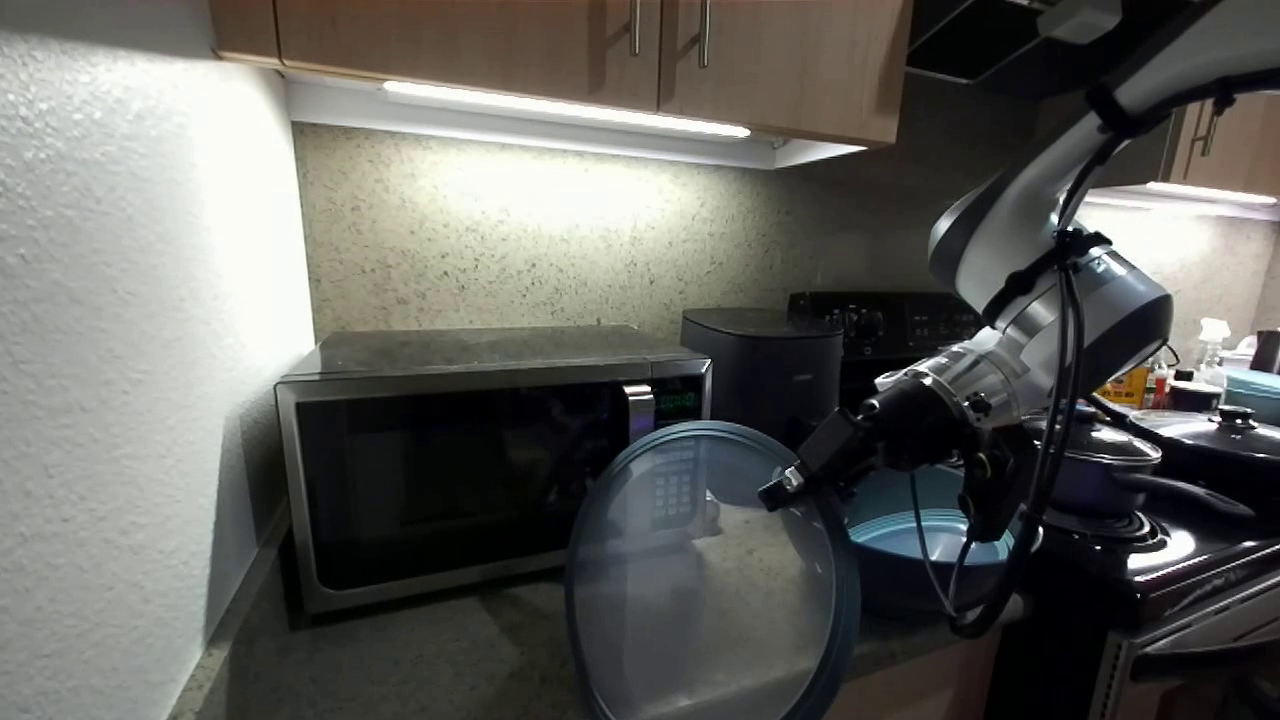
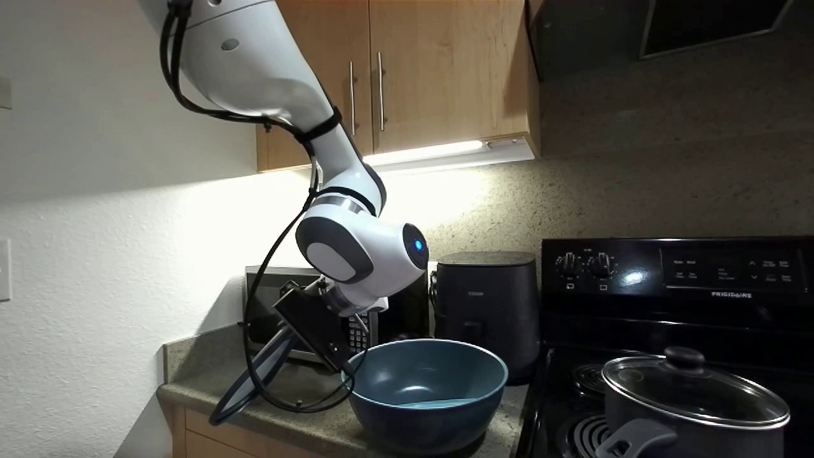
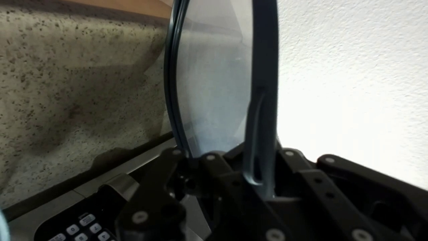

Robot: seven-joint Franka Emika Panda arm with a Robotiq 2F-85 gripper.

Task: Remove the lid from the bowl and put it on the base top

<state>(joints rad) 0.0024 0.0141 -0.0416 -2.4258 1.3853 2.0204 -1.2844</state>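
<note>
The round translucent lid with its blue-grey rim (image 1: 700, 580) hangs steeply tilted in front of the microwave. It also shows in an exterior view (image 2: 236, 399) and in the wrist view (image 3: 214, 83). My gripper (image 1: 785, 487) is shut on the lid's rim; in the wrist view the rim runs between the fingers (image 3: 255, 157). The blue bowl (image 2: 426, 413) stands uncovered to the right of the lid, with a lighter blue patch inside. In an exterior view the arm partly hides the bowl (image 1: 930, 575). The speckled countertop (image 1: 450, 650) lies below and behind the lid.
The microwave (image 1: 460, 490) stands at the back of the counter against the left wall (image 1: 130, 350). A dark air fryer (image 2: 486, 318) is behind the bowl. The black stove with a lidded pot (image 2: 693, 413) is to the right. Wall cabinets (image 2: 445, 76) hang above.
</note>
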